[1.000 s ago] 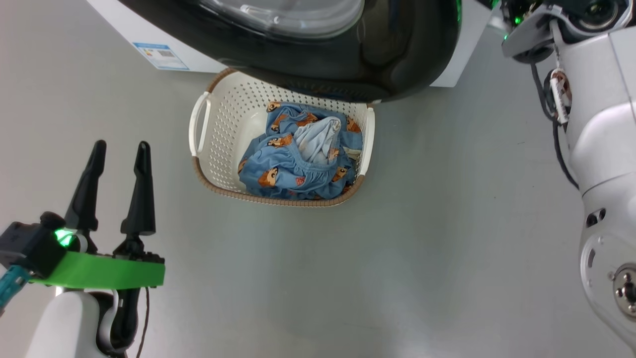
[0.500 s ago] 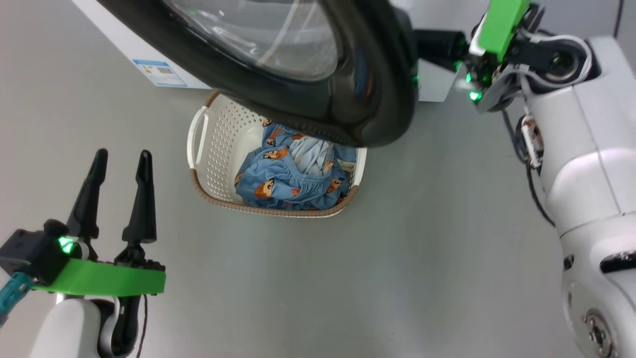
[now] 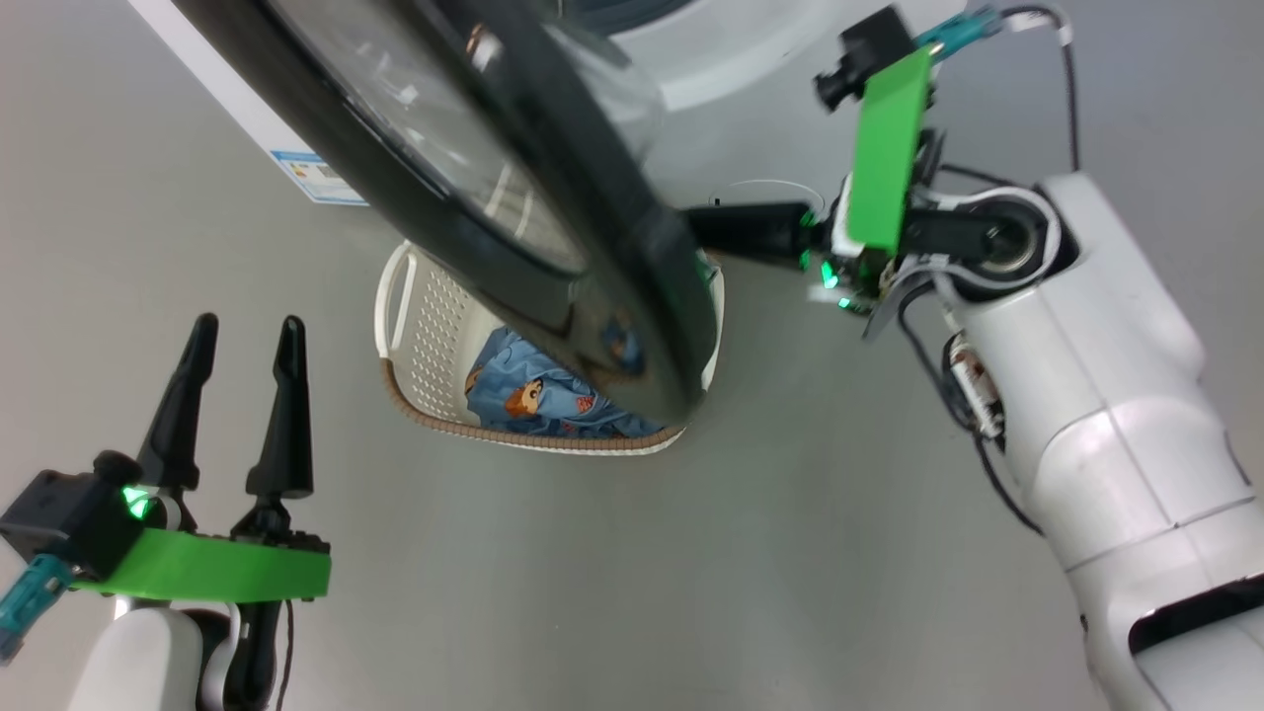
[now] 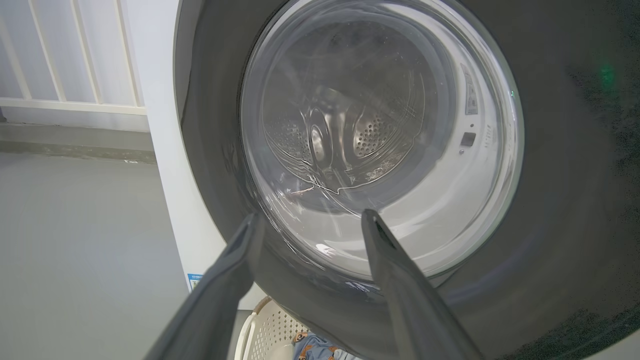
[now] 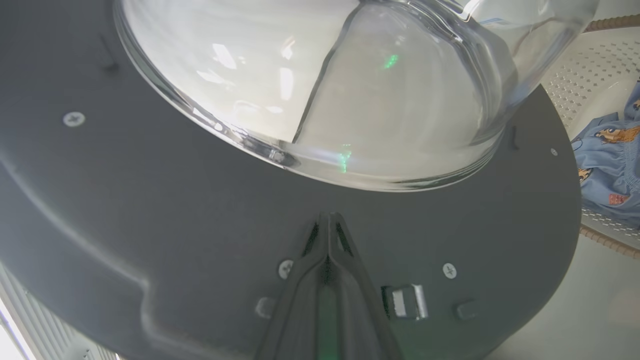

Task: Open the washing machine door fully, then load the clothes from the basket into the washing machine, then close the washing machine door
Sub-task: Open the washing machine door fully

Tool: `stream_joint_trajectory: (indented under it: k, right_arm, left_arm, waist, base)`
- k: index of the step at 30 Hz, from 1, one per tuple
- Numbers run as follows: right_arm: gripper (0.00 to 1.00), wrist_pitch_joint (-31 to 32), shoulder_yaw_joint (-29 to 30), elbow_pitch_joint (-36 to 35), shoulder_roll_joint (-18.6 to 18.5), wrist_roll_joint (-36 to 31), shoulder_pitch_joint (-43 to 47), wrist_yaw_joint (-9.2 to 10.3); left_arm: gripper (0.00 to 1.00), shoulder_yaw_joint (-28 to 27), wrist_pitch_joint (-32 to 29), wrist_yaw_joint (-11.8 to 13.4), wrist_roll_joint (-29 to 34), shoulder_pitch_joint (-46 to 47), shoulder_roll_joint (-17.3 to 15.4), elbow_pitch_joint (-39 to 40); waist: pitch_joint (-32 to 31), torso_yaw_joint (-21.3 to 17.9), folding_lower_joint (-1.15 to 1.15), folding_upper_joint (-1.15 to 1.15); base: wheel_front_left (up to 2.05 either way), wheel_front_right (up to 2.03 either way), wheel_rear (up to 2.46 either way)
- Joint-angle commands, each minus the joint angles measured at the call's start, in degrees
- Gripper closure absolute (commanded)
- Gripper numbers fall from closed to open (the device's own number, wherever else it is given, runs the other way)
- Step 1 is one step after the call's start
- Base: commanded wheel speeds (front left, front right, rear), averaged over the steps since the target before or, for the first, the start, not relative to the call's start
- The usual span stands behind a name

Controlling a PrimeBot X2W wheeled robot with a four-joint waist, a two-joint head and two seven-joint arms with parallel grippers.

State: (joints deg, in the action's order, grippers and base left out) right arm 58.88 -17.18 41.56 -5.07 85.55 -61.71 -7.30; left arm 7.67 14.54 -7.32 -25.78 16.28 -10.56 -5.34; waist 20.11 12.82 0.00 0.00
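My right gripper (image 5: 328, 218) has its two fingers pressed together with nothing between them, and the joined tips rest against the dark inner ring of the door (image 5: 150, 200), just below the glass bowl (image 5: 320, 90) and beside the metal latch (image 5: 405, 302). My left gripper (image 3: 247, 324) is wide open, empty, and well apart from the door.

I judge the step is to push the door fully open. To do it well, I should keep the tips on the flat plastic near the latch, not on the glass, and follow the arc of the swing so they do not slide off the edge. The left arm should stay out of the path.

The door (image 3: 444, 178) stands about half open. It is round, so it has no real long axis. In the head view I see it nearly edge-on, running from upper left to lower right. Its glossy outer face looks to my left, and the bowl bulges back toward the machine (image 3: 731, 49). Its free edge hangs above the basket (image 3: 425, 326) and hides most of the clothes (image 3: 523, 395).
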Motion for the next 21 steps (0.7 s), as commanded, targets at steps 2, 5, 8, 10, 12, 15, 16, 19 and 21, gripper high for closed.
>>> stream_joint_trajectory:
  k: [2,5,8,10,12,15,16,19,21]
  right_arm:
    - [1.0,-0.5,-3.1,-3.1,2.2,1.9,1.8,-0.19]
    - [1.0,-1.2,-6.1,-4.4,2.2,4.1,3.1,-0.19]
    - [1.0,-1.6,-8.9,-5.5,2.2,6.3,3.9,-0.19]
    - [1.0,-1.8,-11.1,-6.4,2.2,7.9,4.5,-0.19]
    - [1.0,-2.2,-13.4,-7.4,2.2,9.3,5.3,-0.19]
    - [1.0,-3.3,-16.7,-9.1,2.2,11.6,6.5,-0.19]
    - [1.0,-4.3,-18.8,-10.1,2.2,12.8,7.1,-0.19]
    - [1.0,-6.1,-21.5,-11.2,2.2,14.4,7.8,-0.19]
    - [1.0,-7.3,-22.9,-11.5,2.2,15.4,8.2,-0.19]
  left_arm:
    - [0.0,-2.1,0.5,-0.2,0.8,-0.1,-1.5,1.3]
    - [0.0,-2.1,0.5,-0.2,0.9,-0.2,-1.5,1.2]
    - [0.0,-2.2,0.5,-0.2,1.0,-0.4,-1.4,1.1]
    - [0.0,-2.4,0.5,-0.2,1.1,-0.5,-1.4,1.0]
    - [0.0,-2.5,0.5,-0.2,1.2,-0.7,-1.3,0.8]
    - [0.0,-2.8,0.5,-0.2,1.4,-0.9,-1.1,0.5]
    - [0.0,-2.9,0.5,-0.2,1.5,-1.0,-1.0,0.3]
    - [0.0,-3.0,0.5,-0.2,1.6,-1.1,-0.9,0.1]
    - [0.0,-3.2,0.5,-0.2,1.7,-1.2,-0.8,-0.1]
  waist:
    - [-0.4,0.1,0.0,0.0]
    - [-0.8,0.2,0.0,0.0]
    - [-1.2,0.3,0.0,0.0]
    - [-1.5,0.2,0.0,0.0]
    - [-1.8,0.2,0.0,0.0]
    - [-2.3,0.0,0.0,0.0]
    - [-2.6,-0.1,0.0,0.0]
    - [-3.1,-0.2,0.0,0.0]
    - [-3.4,-0.2,0.0,0.0]
  base:
    - [0.0,0.0,0.0]
    - [0.0,0.0,0.0]
    - [0.0,0.0,0.0]
    - [0.0,0.0,0.0]
    - [0.0,0.0,0.0]
    - [0.0,0.0,0.0]
    - [0.0,0.0,0.0]
    - [0.0,0.0,0.0]
    - [0.0,0.0,0.0]
